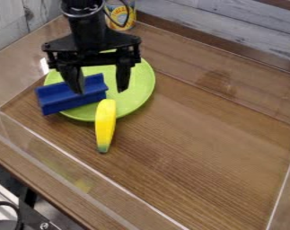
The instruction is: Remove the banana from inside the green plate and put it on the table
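Your jaws stand spread wide and empty, the gripper point(97, 78) pointing down over the green plate point(133, 88), with one finger close by the blue block point(72, 93) that leans on the plate's near-left rim. The banana point(105, 124) lies with its upper end on the plate's front edge and the rest on the table point(213, 135). You're in the approach step, I'd judge. Next you need to shift toward the banana, line the fingers across its width, descend, and avoid nudging the block.
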`<state>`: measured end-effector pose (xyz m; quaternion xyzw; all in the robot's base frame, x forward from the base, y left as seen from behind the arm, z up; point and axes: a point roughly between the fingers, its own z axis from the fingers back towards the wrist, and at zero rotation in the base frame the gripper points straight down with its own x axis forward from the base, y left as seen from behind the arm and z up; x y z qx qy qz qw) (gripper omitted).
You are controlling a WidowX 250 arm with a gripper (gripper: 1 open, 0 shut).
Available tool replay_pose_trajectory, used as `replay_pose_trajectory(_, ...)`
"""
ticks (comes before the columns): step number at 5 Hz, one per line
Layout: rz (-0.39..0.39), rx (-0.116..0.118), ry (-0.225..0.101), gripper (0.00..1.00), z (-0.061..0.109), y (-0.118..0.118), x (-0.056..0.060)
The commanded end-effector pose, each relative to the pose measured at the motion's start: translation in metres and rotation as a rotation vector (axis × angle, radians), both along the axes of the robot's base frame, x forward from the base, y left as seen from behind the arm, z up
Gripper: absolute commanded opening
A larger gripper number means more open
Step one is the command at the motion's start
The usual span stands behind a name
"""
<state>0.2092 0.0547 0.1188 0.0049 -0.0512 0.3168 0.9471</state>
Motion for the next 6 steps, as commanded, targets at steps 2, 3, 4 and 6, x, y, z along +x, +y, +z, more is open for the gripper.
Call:
replay_pose_trajectory(2, 0.013, 0.02, -0.039, 1.0, 0.002, 0.008, -0.001)
replay_pose_trajectory(3, 0.02, 0.02, -0.037, 1.0, -0.002, 0.01, -0.003)
replay_pose_trajectory(4, 0.026, 0.02, -0.035, 1.0, -0.005, 0.012, -0.004)
replay_pose_trajectory(6, 0.041, 0.017, -0.034, 1.0, -0.014, 0.012, -0.004)
